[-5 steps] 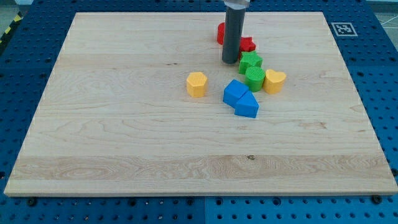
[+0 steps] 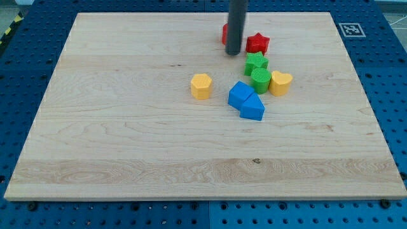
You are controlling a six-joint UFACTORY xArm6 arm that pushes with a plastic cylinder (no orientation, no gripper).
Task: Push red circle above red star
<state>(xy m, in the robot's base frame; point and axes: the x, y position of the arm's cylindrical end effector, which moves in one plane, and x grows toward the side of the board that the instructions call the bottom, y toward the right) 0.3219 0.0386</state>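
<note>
Your tool, the dark rod's tip [image 2: 233, 53], has no jaws and holds nothing; it stands on the pale wooden desk [image 2: 127, 140], hiding most of the red circle block [image 2: 225, 33] and just left of the red star block [image 2: 257, 43].

The bench [image 2: 127, 140] shows pale wood, smooth and matt, with fine grain lines. The red star [image 2: 257, 43] and yellow block [image 2: 201, 85] look like matt plastic. My tip [image 2: 233, 53] ends a dull, dark rod.
</note>
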